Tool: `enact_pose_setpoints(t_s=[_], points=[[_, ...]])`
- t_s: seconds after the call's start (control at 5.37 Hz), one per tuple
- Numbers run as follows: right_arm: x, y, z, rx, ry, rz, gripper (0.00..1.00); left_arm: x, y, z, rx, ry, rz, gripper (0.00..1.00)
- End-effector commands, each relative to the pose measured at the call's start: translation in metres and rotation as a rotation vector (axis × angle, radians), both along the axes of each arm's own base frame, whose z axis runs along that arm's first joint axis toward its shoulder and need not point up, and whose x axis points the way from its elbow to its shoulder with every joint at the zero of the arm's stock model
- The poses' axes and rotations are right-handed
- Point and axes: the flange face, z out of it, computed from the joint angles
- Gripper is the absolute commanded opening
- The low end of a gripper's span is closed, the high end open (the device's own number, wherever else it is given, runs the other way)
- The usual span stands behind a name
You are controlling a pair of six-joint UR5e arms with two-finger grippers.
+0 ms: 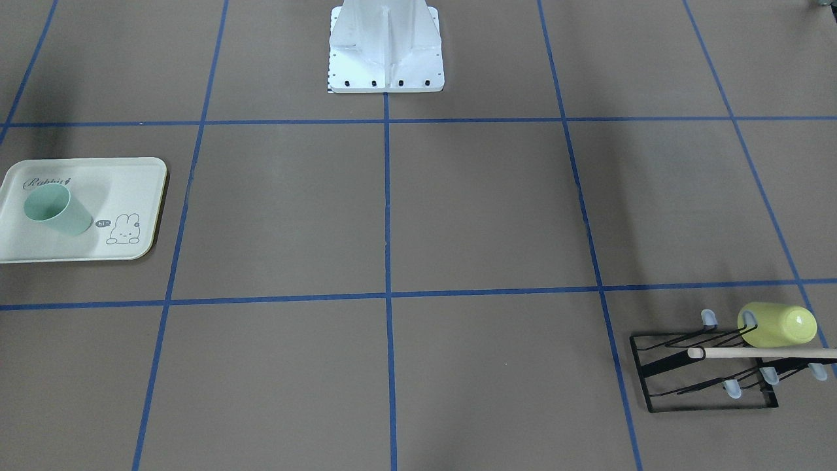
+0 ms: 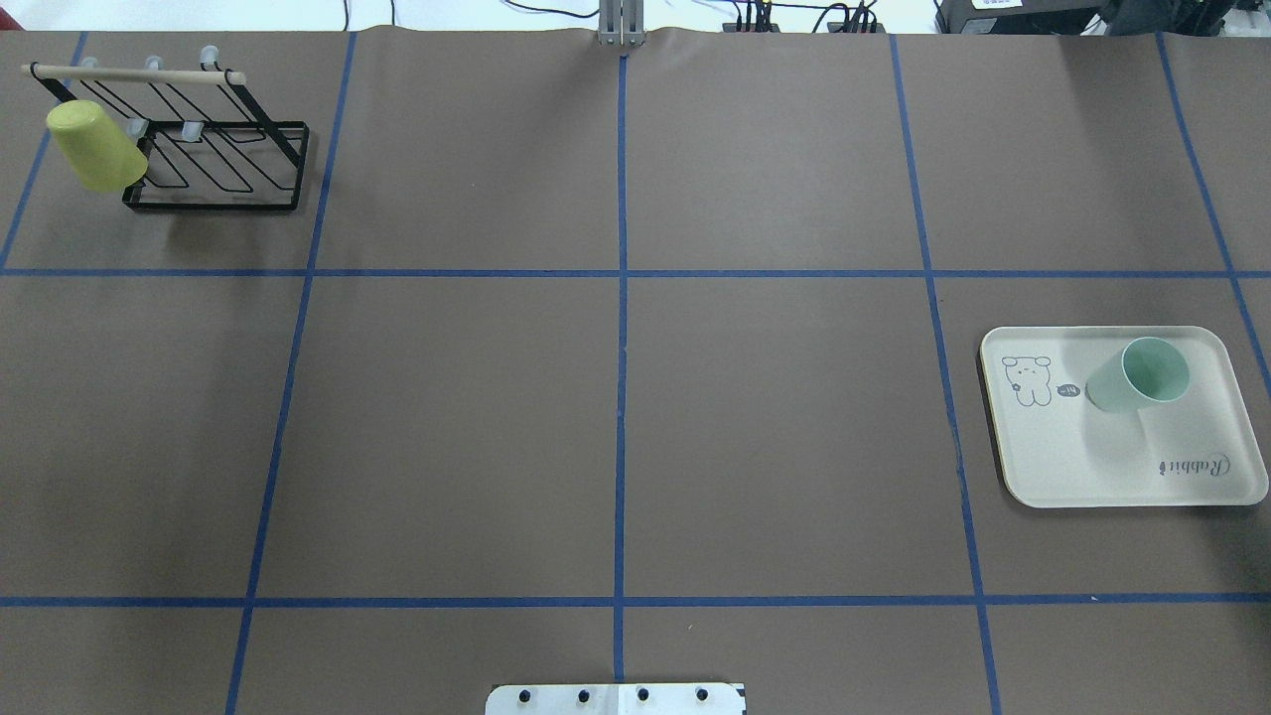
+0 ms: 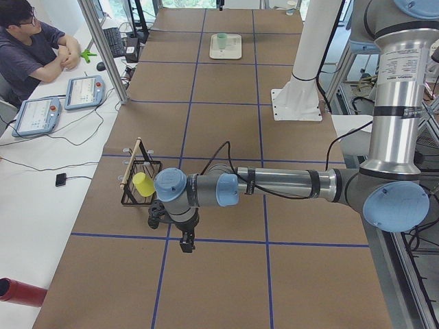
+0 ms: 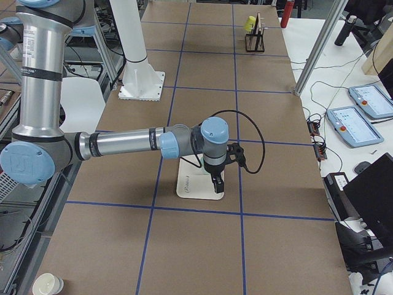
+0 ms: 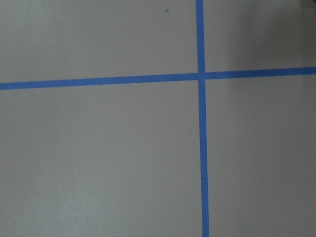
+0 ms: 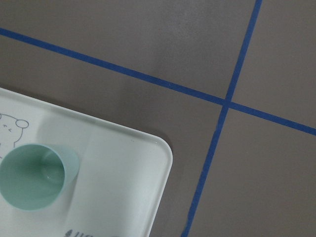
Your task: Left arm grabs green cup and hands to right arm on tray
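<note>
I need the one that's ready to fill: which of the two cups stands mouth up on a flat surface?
The mint-green cup, standing open-end up on the cream tray. The yellow-green cup hangs tilted on the black rack.

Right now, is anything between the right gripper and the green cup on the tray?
Nothing visible. The green cup stands upright and alone on the tray, its mouth unobstructed in the right wrist view. The right gripper hangs over the tray in the exterior right view.
</note>
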Motion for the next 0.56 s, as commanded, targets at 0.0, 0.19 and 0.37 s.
enact_pose_setpoints(t_s=[0.0,0.19,0.37], points=[[0.037,0.015,0.057,-0.029,-0.010,-0.013,0.99,-0.006,0.020,-0.021,0.062,0.020,-0.006,1.00],[0.037,0.016,0.058,-0.035,-0.007,-0.010,0.99,-0.020,0.042,-0.060,0.180,0.027,0.002,1.00],[0.037,0.012,0.056,-0.031,-0.007,-0.008,0.99,-0.021,0.053,-0.073,0.218,0.019,0.017,1.00]])
